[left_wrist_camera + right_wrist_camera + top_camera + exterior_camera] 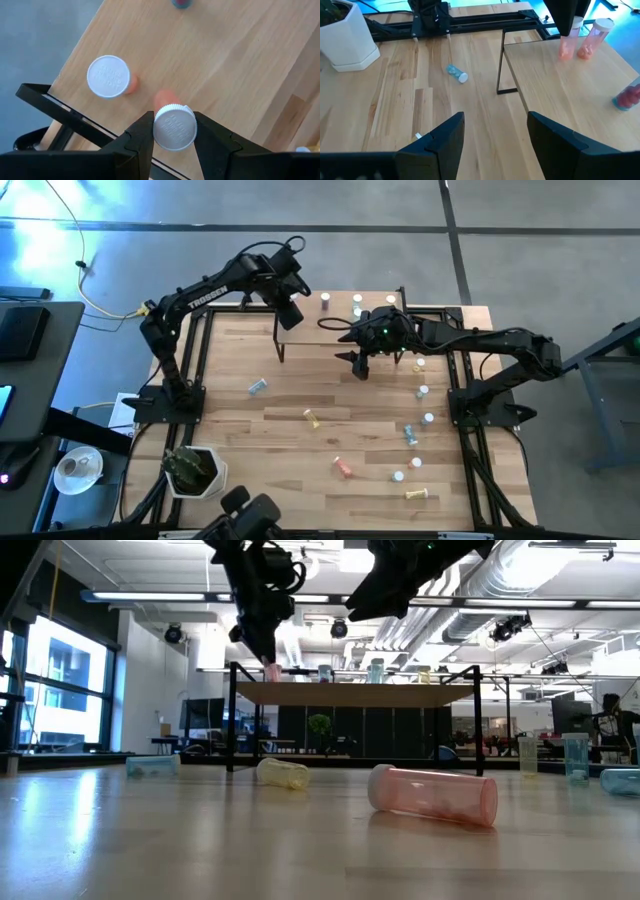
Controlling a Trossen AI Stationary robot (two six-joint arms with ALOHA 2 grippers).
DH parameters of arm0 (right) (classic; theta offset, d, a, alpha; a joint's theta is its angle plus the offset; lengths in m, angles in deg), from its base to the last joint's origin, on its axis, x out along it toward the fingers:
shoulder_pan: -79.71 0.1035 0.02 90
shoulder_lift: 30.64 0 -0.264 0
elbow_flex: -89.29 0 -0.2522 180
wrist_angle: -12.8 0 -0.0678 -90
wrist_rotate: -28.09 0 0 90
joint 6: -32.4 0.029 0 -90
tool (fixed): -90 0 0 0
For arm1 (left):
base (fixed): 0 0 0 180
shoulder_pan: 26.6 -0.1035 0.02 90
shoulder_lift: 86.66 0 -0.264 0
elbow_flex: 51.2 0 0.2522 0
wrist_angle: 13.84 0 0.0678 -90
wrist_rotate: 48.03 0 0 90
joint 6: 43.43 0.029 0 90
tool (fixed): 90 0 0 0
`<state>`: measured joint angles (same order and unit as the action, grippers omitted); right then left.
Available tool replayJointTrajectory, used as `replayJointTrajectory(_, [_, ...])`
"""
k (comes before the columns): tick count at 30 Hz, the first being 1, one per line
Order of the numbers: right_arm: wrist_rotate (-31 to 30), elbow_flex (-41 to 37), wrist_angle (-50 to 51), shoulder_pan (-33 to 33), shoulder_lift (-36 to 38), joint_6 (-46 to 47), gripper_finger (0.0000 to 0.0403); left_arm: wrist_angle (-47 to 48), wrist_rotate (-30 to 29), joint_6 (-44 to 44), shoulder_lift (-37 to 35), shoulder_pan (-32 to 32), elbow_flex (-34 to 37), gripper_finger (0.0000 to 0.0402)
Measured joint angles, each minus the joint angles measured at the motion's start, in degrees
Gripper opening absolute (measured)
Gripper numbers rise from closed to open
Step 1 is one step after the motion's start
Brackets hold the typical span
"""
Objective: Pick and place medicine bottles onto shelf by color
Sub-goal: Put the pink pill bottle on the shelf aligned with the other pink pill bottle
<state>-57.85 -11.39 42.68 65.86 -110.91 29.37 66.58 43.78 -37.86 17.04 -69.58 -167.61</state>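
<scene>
A: Medicine bottles first: a pink bottle is sitting upright on the shelf, close to its edge, with the left gripper clamping its white cap between both fingers. A second pink bottle is standing just beside it, apart from it.

B: And farther along the board?

A: A blue bottle is standing upright there, well apart from the pink pair, with bare wood lying between.

B: The right gripper?

A: The right gripper is hovering beside the shelf with jaws spread, holding nothing, over bare tabletop. One blue bottle is lying on that open stretch.

B: Any containers?

A: A white planter is sitting at the table's corner, holding a small green plant. More bottles are lying scattered across the tabletop.
</scene>
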Motion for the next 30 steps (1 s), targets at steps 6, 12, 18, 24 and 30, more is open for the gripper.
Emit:
replayJointTrajectory(6, [0.00,0.00,0.60,0.00,-0.02,0.01,0.0209,0.00,0.09,-0.02,0.00,0.40,0.00,0.0113])
replayJointTrajectory(12, [0.00,0.00,0.92,0.00,-0.02,0.02,0.0209,0.55,-0.96,-0.90,0.00,0.33,0.00,0.0113])
replayJointTrajectory(18, [0.00,0.00,0.91,0.00,-0.02,0.02,0.0209,0.87,-0.80,-0.58,1.28,0.92,-0.13,0.0113])
replayJointTrajectory(24, [0.00,0.00,0.87,0.00,-0.02,0.02,0.0209,0.74,-0.59,0.32,1.62,1.12,-0.20,0.0113])
replayJointTrajectory(30, [0.00,0.00,0.85,0.00,-0.02,0.02,0.0209,1.07,-0.90,0.04,1.33,1.05,-0.09,0.0113])
